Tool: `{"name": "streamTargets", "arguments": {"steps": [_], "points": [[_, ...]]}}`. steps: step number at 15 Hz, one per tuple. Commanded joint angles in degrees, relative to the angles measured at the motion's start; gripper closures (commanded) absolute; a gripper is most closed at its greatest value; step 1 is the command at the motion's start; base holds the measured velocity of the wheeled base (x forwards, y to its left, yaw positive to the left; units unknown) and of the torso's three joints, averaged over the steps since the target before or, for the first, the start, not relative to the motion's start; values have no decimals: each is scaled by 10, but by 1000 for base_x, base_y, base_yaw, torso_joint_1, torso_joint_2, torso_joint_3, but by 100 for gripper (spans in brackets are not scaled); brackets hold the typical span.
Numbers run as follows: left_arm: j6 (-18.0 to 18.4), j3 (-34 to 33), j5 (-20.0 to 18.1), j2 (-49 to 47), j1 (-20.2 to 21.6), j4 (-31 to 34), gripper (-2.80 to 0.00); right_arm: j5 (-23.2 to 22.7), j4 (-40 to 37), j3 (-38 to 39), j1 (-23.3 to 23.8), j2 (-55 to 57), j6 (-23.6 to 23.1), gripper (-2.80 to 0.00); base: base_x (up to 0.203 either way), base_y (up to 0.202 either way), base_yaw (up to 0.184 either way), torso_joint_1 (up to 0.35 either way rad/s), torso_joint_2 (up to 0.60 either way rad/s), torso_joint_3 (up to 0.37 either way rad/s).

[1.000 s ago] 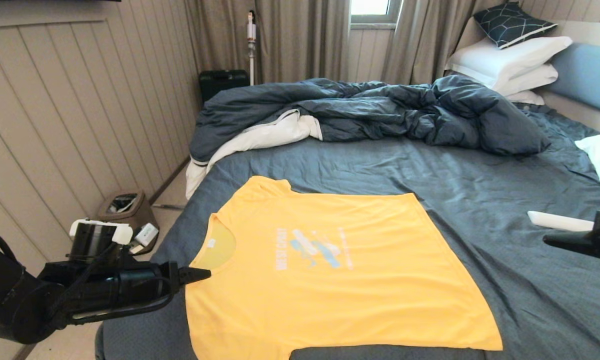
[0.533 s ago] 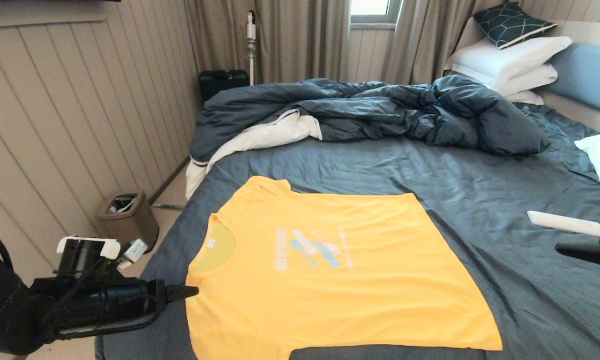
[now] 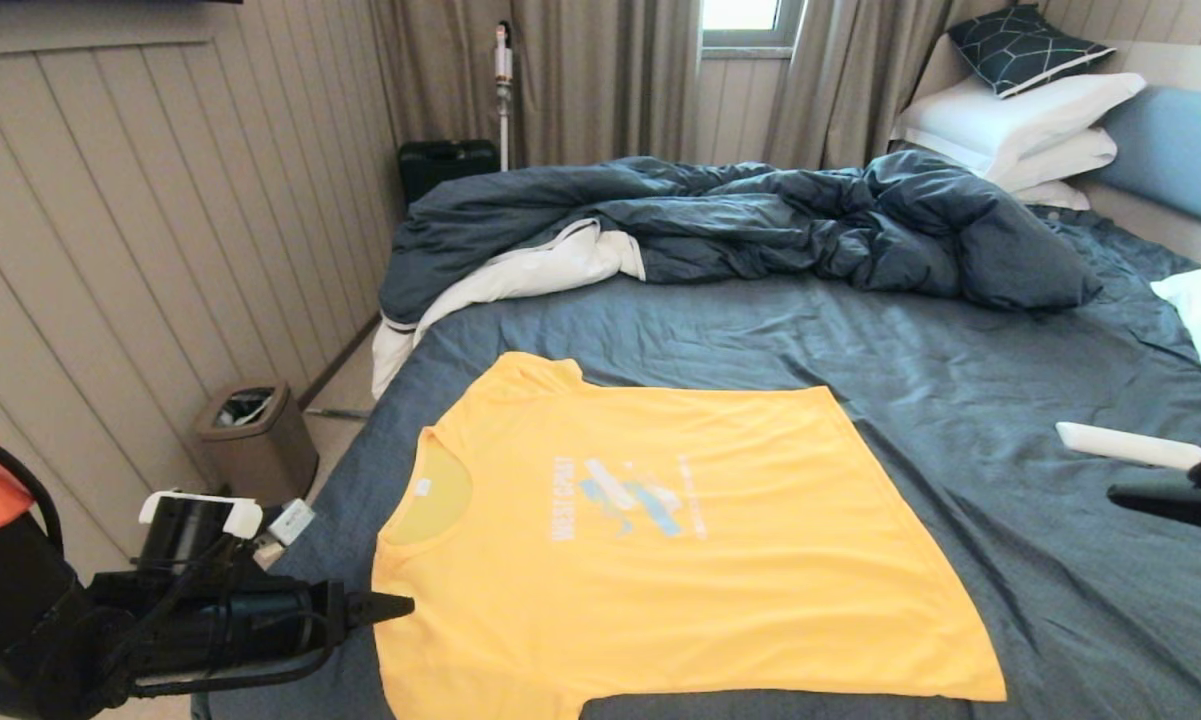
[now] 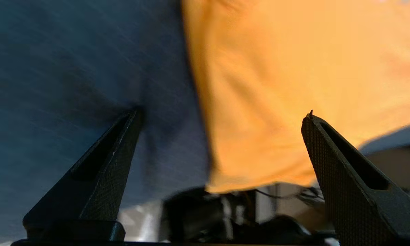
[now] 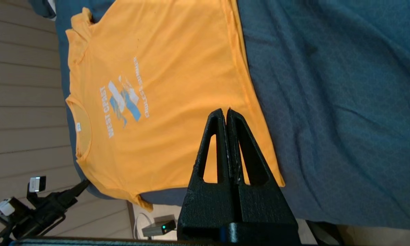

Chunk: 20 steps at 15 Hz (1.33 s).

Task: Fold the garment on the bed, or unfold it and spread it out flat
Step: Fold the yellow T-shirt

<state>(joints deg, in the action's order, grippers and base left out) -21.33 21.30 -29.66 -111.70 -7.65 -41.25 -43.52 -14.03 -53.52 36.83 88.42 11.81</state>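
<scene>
Yellow cloth lies just ahead of our left gripper (image 3: 400, 605), whose jaws stand spread astride the shoulder edge of the garment (image 3: 660, 540). It lies flat on the bed (image 3: 960, 360), collar leftward, hem rightward. Our right gripper (image 5: 227, 114), pressed together, hangs well off.

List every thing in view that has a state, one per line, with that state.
garment: spread flat on the sheet, print up, not held.
left gripper: open, at the garment's near shoulder edge.
right gripper: shut, empty, off to the garment's hem side.
duvet: rumpled, white lining showing.
bed: unmade, sheet creased.
bin: open-topped, on the floor beside the bed.
</scene>
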Motion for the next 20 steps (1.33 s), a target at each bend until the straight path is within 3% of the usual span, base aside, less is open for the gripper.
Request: {"name": "streamTargets", "arguments": {"steps": [1,6,14,20], "points": [[-17,1,-7,19,-12,-3,-280,-2,0,-4,0,17,0,0,0,0,0,0,0,0],[-58,13,-12,26,-77,-3,-280,0,2,-13,1,29,-3,0,0,0,0,0,0,0],[-50,13,-1,1,-62,-13,-280,1,2,-31,0,50,-4,0,0,0,0,0,0,0],[-22,-44,-5,-17,-52,-95,-280,1,3,-31,-4,52,-4,0,0,0,0,0,0,0]]}}
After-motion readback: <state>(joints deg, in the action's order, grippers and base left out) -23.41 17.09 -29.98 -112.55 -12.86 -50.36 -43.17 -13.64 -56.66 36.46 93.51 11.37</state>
